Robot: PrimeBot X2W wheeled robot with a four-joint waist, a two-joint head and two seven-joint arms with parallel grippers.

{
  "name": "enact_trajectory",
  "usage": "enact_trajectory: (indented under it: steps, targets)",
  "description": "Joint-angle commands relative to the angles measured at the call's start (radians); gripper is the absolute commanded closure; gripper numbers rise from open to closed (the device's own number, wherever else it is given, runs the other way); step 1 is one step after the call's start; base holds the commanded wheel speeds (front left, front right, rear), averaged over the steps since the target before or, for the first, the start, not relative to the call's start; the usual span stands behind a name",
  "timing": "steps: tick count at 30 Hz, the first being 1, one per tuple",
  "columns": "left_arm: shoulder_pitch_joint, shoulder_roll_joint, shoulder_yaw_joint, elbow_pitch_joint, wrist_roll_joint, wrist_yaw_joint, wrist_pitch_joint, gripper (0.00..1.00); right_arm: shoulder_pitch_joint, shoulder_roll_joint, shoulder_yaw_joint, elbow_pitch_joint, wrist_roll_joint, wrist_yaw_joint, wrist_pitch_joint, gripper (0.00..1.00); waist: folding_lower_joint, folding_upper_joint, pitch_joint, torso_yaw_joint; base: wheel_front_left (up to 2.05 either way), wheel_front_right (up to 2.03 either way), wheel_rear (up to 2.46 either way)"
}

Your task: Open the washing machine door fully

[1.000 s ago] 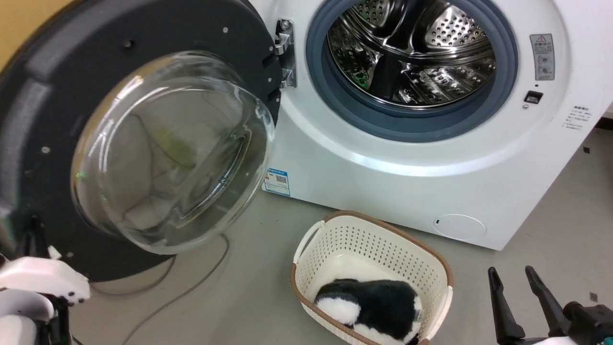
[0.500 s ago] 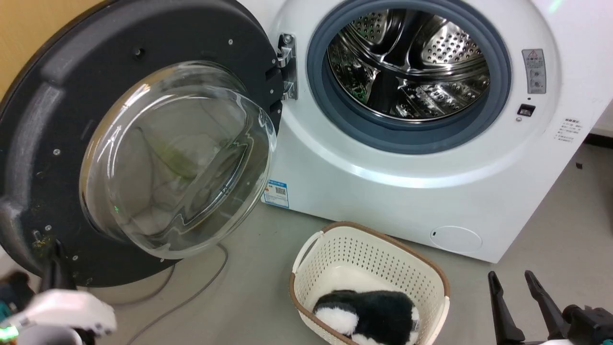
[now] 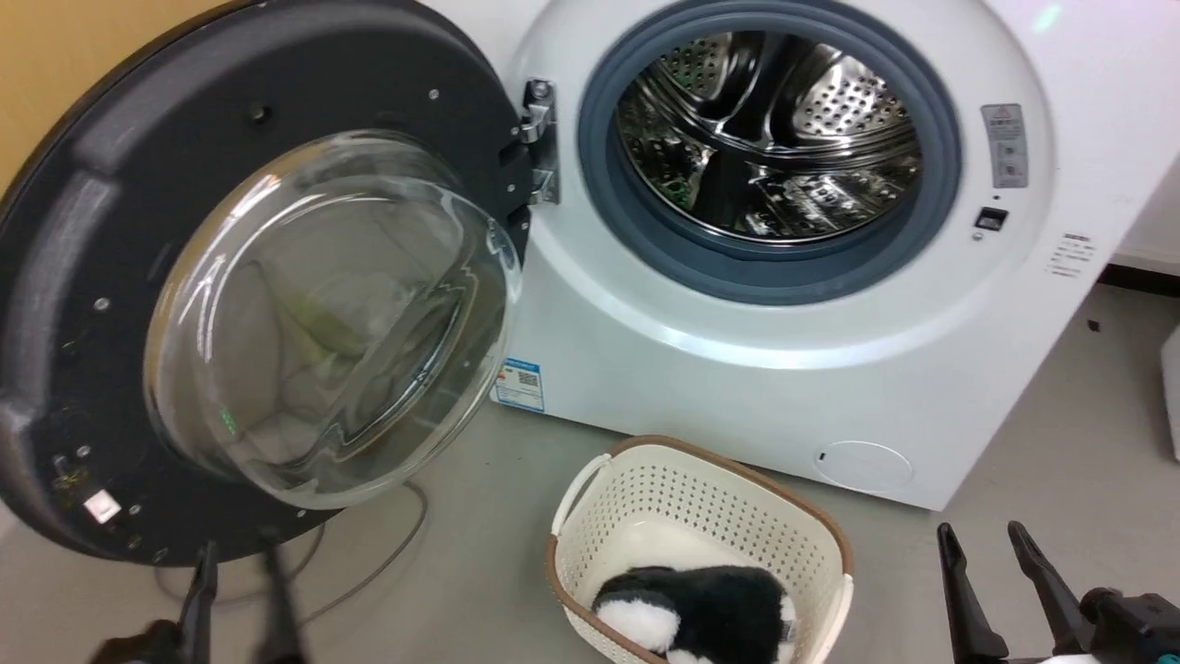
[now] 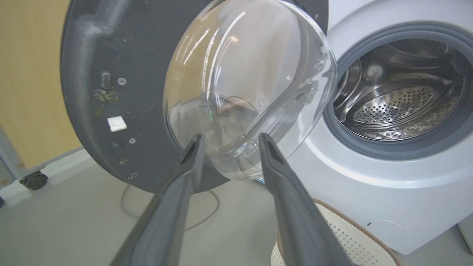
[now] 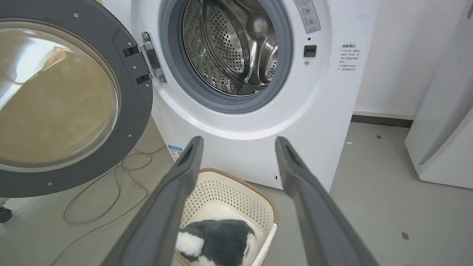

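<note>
The washing machine (image 3: 737,387) is a white front-loader whose steel drum (image 3: 765,129) is exposed inside a grey rubber ring. Its door (image 3: 92,231) hangs on the left hinge (image 3: 539,138), swung wide, with the dark grey inner face and clear glass bowl (image 3: 323,314) turned toward me. My left gripper (image 3: 235,567) is open and blurred just below the door's lower edge, touching nothing. In the left wrist view the left gripper (image 4: 231,138) points at the bowl on the door (image 4: 111,44). My right gripper (image 3: 980,533) is open at the lower right, and in its wrist view (image 5: 239,142) empty, well away from the door (image 5: 136,99).
A cream perforated basket (image 3: 701,493) with a black-and-white plush toy (image 3: 701,609) sits on the floor before the machine. A grey cable (image 3: 369,572) loops under the door. A white appliance (image 5: 443,111) stands at the right, and a caster wheel (image 4: 35,181) by the tan wall.
My left gripper has come off the door's lower left edge and moved level to the right; its white forearm has left the picture. The camera shifted slightly. The right gripper is unmoved.
</note>
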Motion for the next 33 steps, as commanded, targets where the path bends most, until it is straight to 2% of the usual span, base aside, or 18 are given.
enact_trajectory:
  steps: [1,10,14,25,33]
  targets:
    - [0.013,-0.01,-0.02,-0.011,0.01,0.001,0.001,0.0,-0.001,0.003,0.0,-0.002,-0.011,0.005,0.003,0.0,0.0,0.0,-0.002,-0.016,0.0,0.0,0.0]
    - [-0.052,-0.035,-0.122,0.063,0.05,-0.059,-0.037,0.0,-0.015,0.003,0.013,-0.031,-0.054,0.005,0.027,0.0,0.0,0.0,-0.01,-0.126,0.0,0.0,0.0]
    - [-0.086,-0.037,-0.154,0.1,0.072,-0.072,-0.038,0.0,-0.015,0.003,0.017,-0.049,-0.073,0.005,0.044,0.0,0.0,0.0,-0.012,-0.189,0.0,0.0,0.0]
    - [-0.131,-0.023,-0.188,0.168,0.119,-0.065,-0.025,0.0,0.005,0.003,0.024,-0.074,-0.113,0.005,0.079,0.0,0.0,0.0,-0.005,-0.306,0.0,0.0,0.0]
    - [-0.132,-0.026,-0.194,0.194,0.123,-0.052,-0.029,0.0,0.005,0.003,0.044,-0.087,-0.118,0.005,0.088,0.0,0.0,0.0,0.002,-0.337,0.0,0.0,0.0]
